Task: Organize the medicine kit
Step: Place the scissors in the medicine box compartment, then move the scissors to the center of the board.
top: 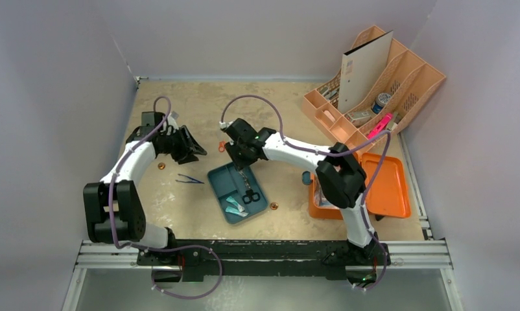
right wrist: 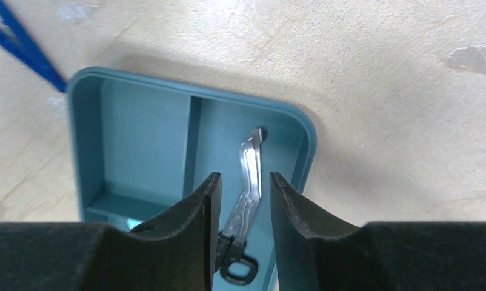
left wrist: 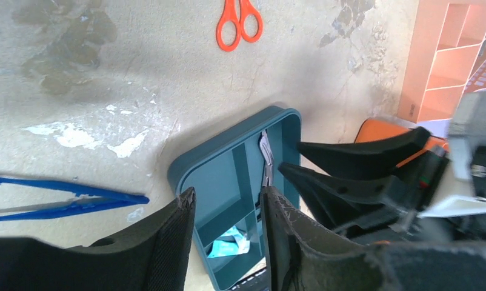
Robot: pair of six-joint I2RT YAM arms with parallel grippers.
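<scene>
Our right gripper [right wrist: 240, 182] straddles the scissors [right wrist: 251, 157] in the teal tray [right wrist: 77, 121], jaws apart; left gripper [left wrist: 225, 200] parted, empty (so close we risk a knock). The medicine kit [top: 390, 188] sits at the table's [top: 199, 103] right edge.

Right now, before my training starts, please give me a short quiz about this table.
1. True or false: the blue tweezers lie inside the teal tray.
2. Which tool lies in the tray below the right end effector? A) a syringe B) black-handled scissors C) a spoon
3. What colour is the open case right of the tray?
Key: 1 false, they lie beside it; 2 B; 3 orange.
</scene>
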